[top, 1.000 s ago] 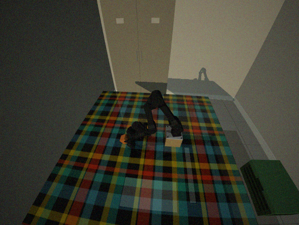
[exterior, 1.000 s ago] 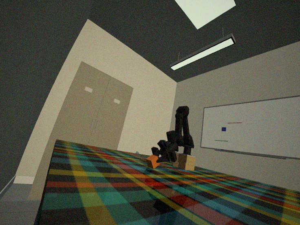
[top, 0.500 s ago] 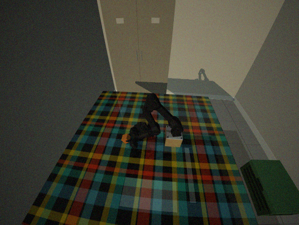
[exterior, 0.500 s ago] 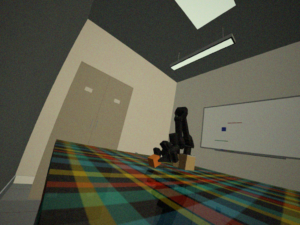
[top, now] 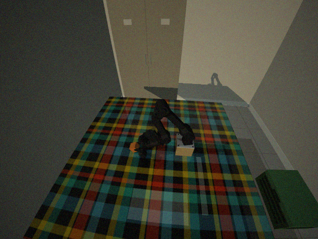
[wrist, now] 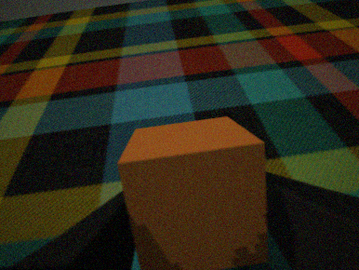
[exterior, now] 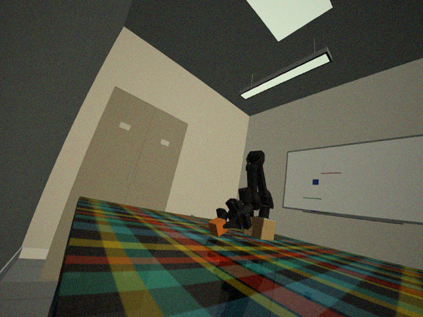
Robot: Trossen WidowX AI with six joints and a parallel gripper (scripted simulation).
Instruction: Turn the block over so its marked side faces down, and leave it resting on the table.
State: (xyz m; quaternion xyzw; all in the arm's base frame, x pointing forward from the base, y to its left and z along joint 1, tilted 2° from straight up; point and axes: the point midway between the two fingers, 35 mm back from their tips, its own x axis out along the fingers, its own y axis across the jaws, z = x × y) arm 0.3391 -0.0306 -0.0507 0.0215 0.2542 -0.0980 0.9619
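The orange block [top: 132, 147] [exterior: 217, 226] [wrist: 195, 195] is between the fingers of my gripper [top: 136, 148] [exterior: 223, 221] [wrist: 192, 189], which is shut on it. The gripper lies low and close to level over the plaid table [top: 102, 185] [exterior: 151, 280] [wrist: 153, 100], with the block sticking out in front of the fingers. The block looks at or very near the table top; whether it touches cannot be told. Its two faces in the wrist view are plain orange with some shadow. No marked side shows, and its underside is hidden.
The arm's base stands on a pale wooden box [top: 183, 151] [exterior: 266, 229], a short way to the right of the block in the top and exterior views. A green box [top: 295, 197] is beyond the table's right edge in the top view.
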